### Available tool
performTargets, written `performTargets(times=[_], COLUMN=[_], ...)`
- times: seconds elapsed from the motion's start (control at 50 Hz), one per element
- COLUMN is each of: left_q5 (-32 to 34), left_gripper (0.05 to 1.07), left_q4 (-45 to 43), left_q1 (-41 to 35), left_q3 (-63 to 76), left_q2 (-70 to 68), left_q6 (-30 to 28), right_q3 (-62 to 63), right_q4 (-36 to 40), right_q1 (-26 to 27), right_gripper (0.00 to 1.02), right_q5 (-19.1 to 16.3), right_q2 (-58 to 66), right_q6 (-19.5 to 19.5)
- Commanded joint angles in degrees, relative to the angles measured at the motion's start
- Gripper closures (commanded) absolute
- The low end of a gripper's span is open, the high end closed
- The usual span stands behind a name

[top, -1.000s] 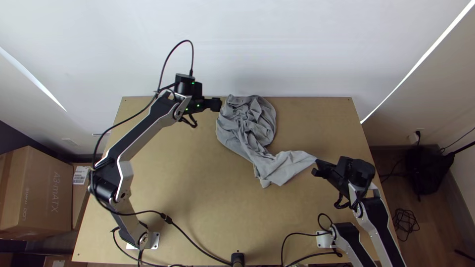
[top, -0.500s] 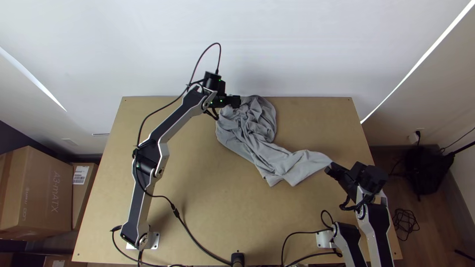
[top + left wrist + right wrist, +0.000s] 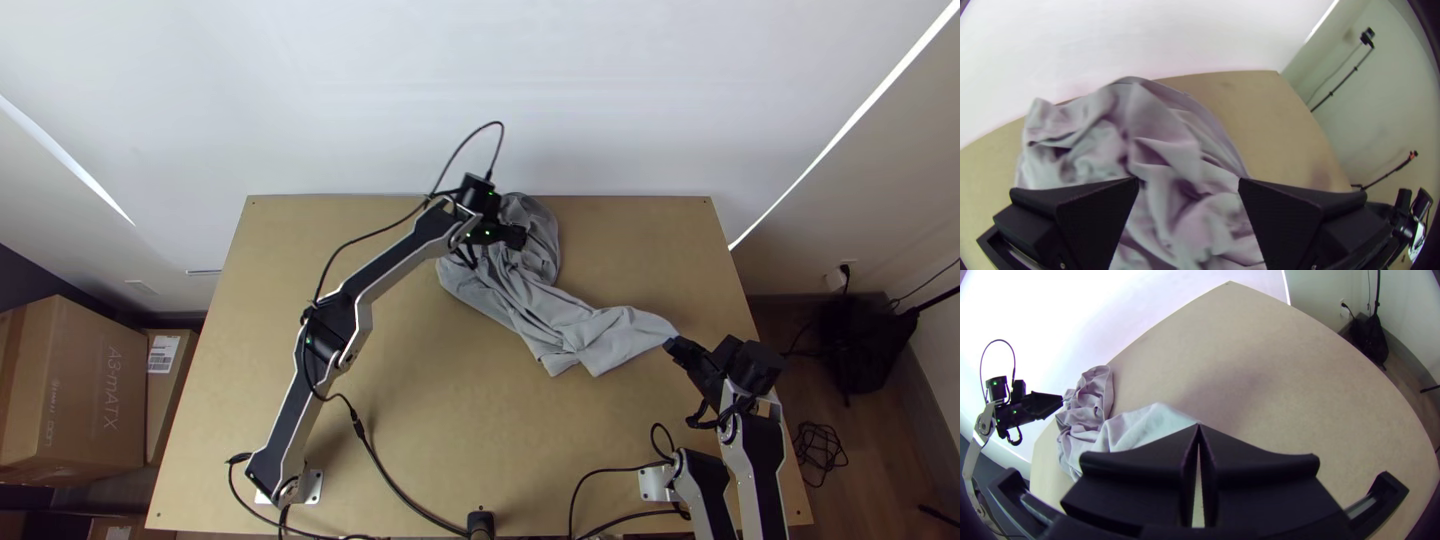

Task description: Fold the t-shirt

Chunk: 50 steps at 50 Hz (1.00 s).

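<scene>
The grey t-shirt lies bunched near the table's far edge, and one part stretches toward the lower right. Over the bunched part is my left gripper; in the left wrist view the left gripper stands open above the rumpled t-shirt, its fingers wide apart. At the end of the stretched part is my right gripper. The right wrist view has the right gripper shut at the tips on a corner of the t-shirt.
The wooden table has a white wall along its far edge. A black cable runs over the table near the left arm's base. Cardboard boxes stand beyond the table's left side.
My left gripper has moved right, from beside the t-shirt to over its bunched part. My right gripper has moved right and slightly down the picture, drawing the t-shirt's corner along.
</scene>
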State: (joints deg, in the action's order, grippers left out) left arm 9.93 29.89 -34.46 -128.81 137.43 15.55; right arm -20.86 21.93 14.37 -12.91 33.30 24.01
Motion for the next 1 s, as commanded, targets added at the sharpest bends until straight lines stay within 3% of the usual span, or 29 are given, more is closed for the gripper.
performTargets(times=[0.0, 0.32, 0.34, 0.44, 0.52, 0.98], left_q5=[0.6, -1.7, -2.1, -3.6, -4.5, -4.5], left_gripper=[0.12, 0.14, 0.21, 0.78, 1.05, 1.05], left_q4=[-0.6, 6.1, 6.5, 6.9, 7.9, 11.5], left_q1=[-1.7, -3.4, -3.5, -3.2, -3.0, 3.0], left_q3=[-1.7, -1.7, -1.7, -1.4, -1.4, 5.9], left_q2=[2.4, 5.2, 5.1, 4.3, 3.3, -20.4], left_q6=[-1.0, -2.5, -2.8, -2.1, -1.8, 3.0], right_q3=[0.9, -0.8, -1.0, -2.1, -3.6, -17.0], right_q4=[-0.1, 1.6, 1.7, 1.7, 1.8, 5.5], right_q1=[0.7, 1.0, 1.0, 1.0, 1.0, -0.1], right_gripper=[1.0, 1.0, 1.0, 1.0, 1.0, 1.0], right_q5=[0.1, 0.1, 0.2, 0.1, 0.1, 0.0], right_q2=[-0.5, -0.6, -0.6, -0.5, 0.0, 3.8], right_q6=[1.3, 1.3, 1.3, 1.3, 1.6, 2.5])
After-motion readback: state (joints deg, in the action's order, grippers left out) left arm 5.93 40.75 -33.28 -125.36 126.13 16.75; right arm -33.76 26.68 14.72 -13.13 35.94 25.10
